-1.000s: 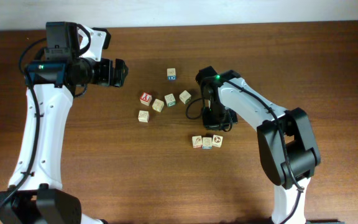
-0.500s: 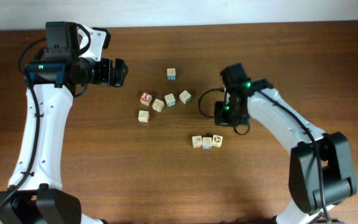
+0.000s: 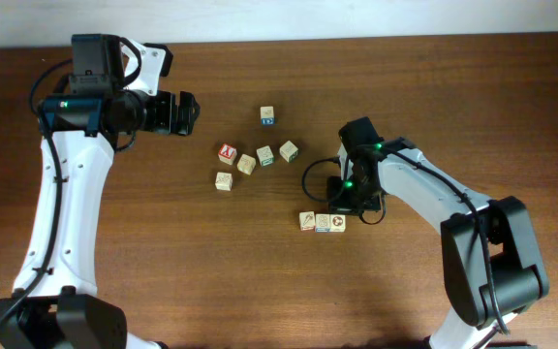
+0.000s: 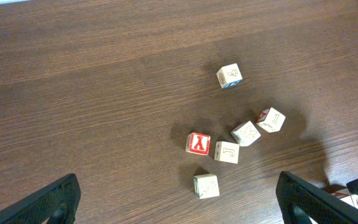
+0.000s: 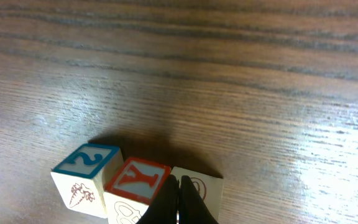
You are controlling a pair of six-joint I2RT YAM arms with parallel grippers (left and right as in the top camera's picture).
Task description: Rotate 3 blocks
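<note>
In the upper left of the overhead view, the left fingers [image 3: 190, 113] are spread wide and empty, well apart from everything. Mid-frame, loose cubes [image 3: 247, 164] lie scattered on the tabletop [image 3: 143, 252]. Lower and to the right sits the row of three blocks [image 3: 324, 222], touching side by side. The right fingers [image 5: 179, 198] are pinched shut on nothing, their tips at the seam between the red-Y block [image 5: 137, 177] and its right neighbour [image 5: 199, 186]. This looks like the turning step. Next the fingers likely need to part and straddle one block without jostling the others.
</note>
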